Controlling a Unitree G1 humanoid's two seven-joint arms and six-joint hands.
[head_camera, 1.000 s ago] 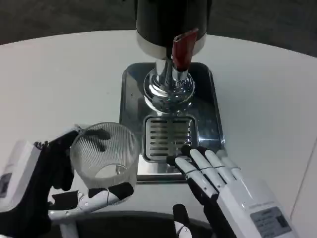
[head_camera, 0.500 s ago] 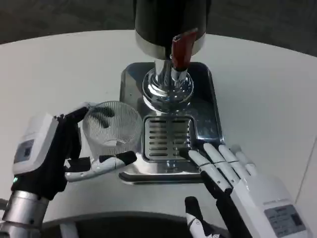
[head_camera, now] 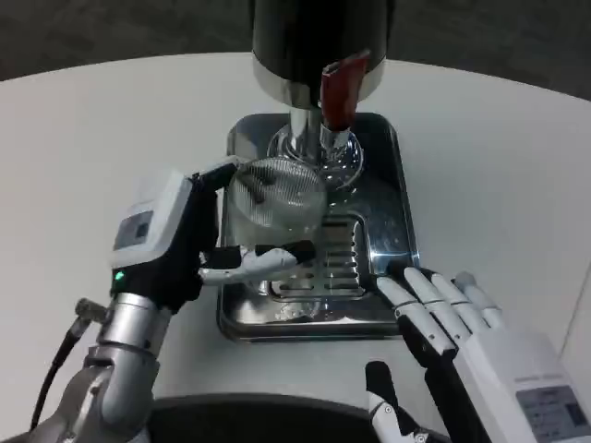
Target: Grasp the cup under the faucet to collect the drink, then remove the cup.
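My left hand (head_camera: 180,242) grips a clear ribbed cup (head_camera: 273,203) and holds it over the steel drip tray (head_camera: 388,217), just left of the grille (head_camera: 325,261). The cup sits below and slightly left of the dispenser's red tap handle (head_camera: 340,88) and chrome spout (head_camera: 334,148). The cup looks to have nothing in it. My right hand (head_camera: 462,332) lies near the tray's front right corner with fingers spread and straight, holding nothing; its fingertips (head_camera: 388,288) reach the tray's rim.
The black dispenser body (head_camera: 319,41) rises at the back of the tray. White table (head_camera: 499,166) spreads to both sides. A dark curved edge (head_camera: 259,415) runs along the bottom of the picture.
My left hand has carried the cup up and to the right, from beside the tray's front left to over the tray near the spout. My right hand has shifted slightly right.
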